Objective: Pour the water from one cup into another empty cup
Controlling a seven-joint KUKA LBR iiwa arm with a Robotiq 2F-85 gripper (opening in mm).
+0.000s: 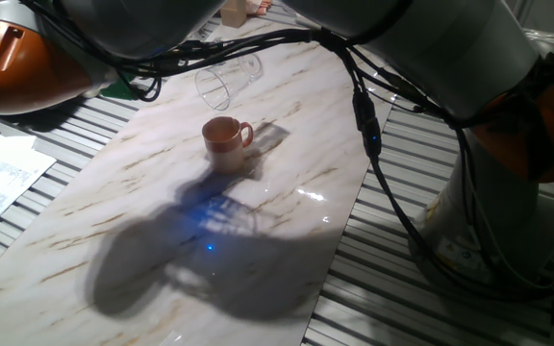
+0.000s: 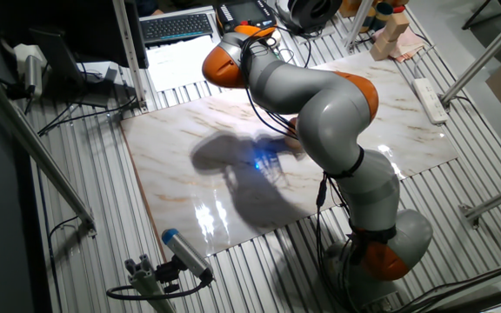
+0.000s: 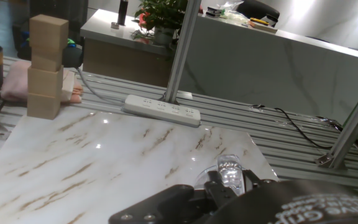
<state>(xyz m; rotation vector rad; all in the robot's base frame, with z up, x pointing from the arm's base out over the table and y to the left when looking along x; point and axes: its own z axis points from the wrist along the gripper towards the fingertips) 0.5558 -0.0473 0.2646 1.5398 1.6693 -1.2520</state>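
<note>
The glass mug [image 1: 229,82] hangs tilted above the far part of the marble tabletop [image 1: 113,207], its open mouth turned down and toward the near side, just behind the brown mug [image 1: 226,140]. The brown mug stands upright on the marble with its loop handle pointing right, apart from the glass — a gap shows between them in the one fixed view. No water can be made out in the glass from here. In the hand view the gripper [image 3: 225,186] sits low in the picture, its dark body filling the bottom edge, and a rounded bit of clear glass [image 3: 229,169] shows pinched at its tip, so it appears closed on the glass mug. In the other fixed view the arm [image 2: 320,104] arches over the table and hides the glass mug and part of the brown mug. A stack of wooden blocks [image 3: 45,65] and a white power strip [image 3: 162,110] lie beyond the marble's far edge.
</note>
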